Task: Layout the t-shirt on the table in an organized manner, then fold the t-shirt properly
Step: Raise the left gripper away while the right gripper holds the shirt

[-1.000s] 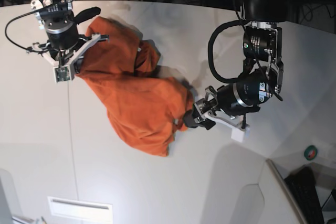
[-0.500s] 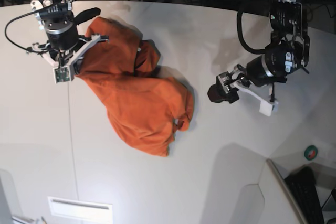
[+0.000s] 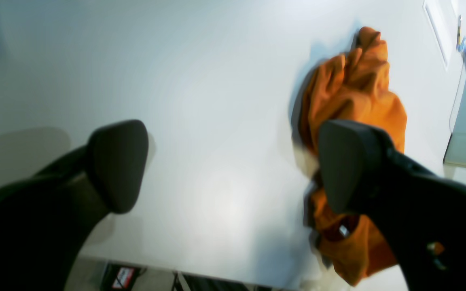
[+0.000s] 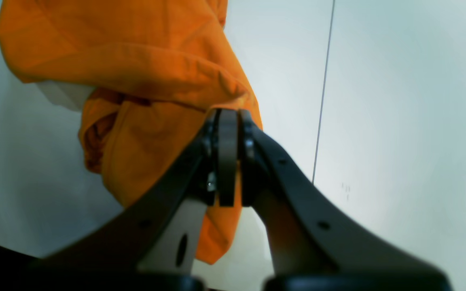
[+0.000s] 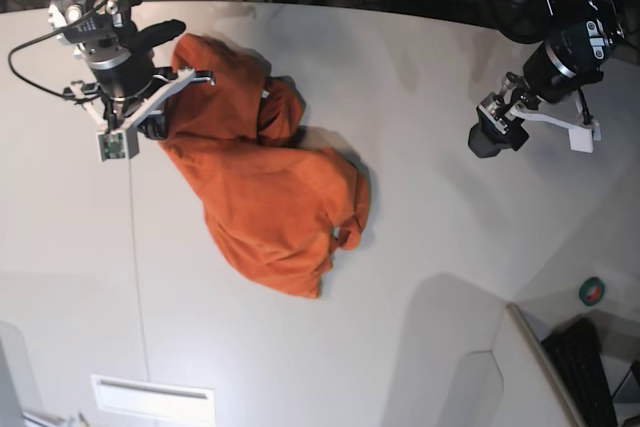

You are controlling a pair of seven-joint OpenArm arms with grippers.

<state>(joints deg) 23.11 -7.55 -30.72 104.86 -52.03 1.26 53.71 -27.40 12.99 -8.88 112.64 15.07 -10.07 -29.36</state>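
Note:
The orange t-shirt (image 5: 265, 177) lies crumpled on the white table (image 5: 420, 67), left of centre. My right gripper (image 5: 150, 125) is at the shirt's upper left edge, shut on a fold of the cloth. In the right wrist view its jaws (image 4: 227, 161) are pressed together with the orange t-shirt (image 4: 136, 72) pinched and hanging between them. My left gripper (image 5: 488, 137) hovers over bare table far to the right of the shirt. Its fingers (image 3: 119, 161) stand wide apart with nothing between them, and the t-shirt (image 3: 354, 93) lies beyond the right finger.
A thin dark seam (image 5: 135, 267) runs down the table's left part, also visible as the seam (image 4: 322, 101) beside the right gripper. A white rectangular plate (image 5: 152, 399) sits near the bottom left. A small green round object (image 5: 593, 292) and a dark keyboard (image 5: 590, 372) lie at the bottom right.
My left gripper let go of the shirt's right corner, opened wide and drew away up and to the right. The right gripper's fingers shifted slightly to the right, still holding the cloth.

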